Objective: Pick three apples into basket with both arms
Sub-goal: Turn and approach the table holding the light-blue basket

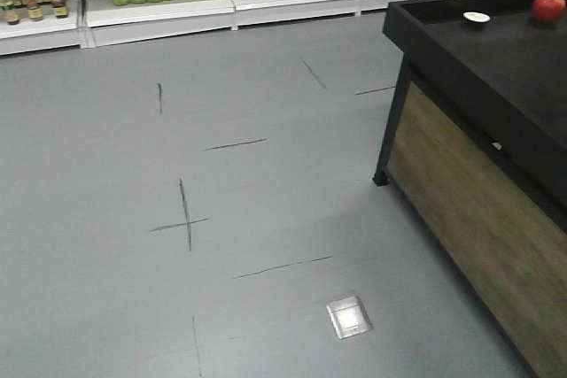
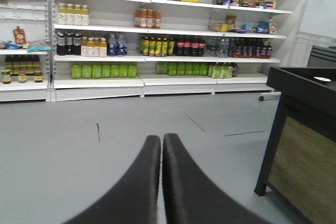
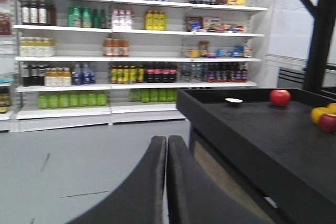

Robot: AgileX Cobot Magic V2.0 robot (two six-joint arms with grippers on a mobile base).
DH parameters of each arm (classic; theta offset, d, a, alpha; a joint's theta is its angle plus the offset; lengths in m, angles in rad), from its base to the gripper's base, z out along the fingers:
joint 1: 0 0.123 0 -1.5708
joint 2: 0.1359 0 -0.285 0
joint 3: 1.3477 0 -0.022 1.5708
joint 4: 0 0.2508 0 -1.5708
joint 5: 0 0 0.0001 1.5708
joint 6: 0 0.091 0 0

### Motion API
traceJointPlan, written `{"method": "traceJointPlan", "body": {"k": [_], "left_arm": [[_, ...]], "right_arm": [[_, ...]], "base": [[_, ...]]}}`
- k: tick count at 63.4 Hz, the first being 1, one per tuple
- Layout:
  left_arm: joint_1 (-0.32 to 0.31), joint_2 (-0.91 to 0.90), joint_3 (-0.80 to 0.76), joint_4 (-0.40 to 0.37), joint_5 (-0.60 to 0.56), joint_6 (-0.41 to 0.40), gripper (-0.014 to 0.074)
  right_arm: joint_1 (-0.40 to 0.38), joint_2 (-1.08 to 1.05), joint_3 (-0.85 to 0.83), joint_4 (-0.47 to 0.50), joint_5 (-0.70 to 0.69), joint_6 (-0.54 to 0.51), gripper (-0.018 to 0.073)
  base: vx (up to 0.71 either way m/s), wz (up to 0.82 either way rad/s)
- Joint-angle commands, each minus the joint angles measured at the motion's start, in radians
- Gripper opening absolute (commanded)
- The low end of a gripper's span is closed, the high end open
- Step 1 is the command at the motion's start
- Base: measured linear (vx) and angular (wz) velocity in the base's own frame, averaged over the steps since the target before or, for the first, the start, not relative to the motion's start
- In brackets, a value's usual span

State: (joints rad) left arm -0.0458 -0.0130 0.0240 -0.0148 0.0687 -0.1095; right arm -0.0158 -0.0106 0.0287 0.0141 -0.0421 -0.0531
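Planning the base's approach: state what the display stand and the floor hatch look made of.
Display stand: matte black tray top with little glare, likely painted metal or laminate. Its side panel shows brown wood grain, possibly veneer. Floor hatch: bare metal, judging by its pale grey sheen against the dull floor.
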Motion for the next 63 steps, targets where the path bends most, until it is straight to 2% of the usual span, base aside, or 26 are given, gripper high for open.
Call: {"method": "traceJointPlan", "body": {"k": [1, 63], "left_arm": [[-0.002, -0.015, 0.023, -0.003, -0.069, -0.007, -0.0006], [-0.002, -0.015, 0.023, -0.003, -0.069, -0.007, -0.0006]], "right_arm": [[-0.005, -0.010, 0.015, -0.006, -0.067, -0.001, -0.0007], [-0.005, -0.010, 0.015, -0.006, -0.067, -0.001, -0.0007]], "base": [[0.11, -0.41], [0.14, -0.54]]}}
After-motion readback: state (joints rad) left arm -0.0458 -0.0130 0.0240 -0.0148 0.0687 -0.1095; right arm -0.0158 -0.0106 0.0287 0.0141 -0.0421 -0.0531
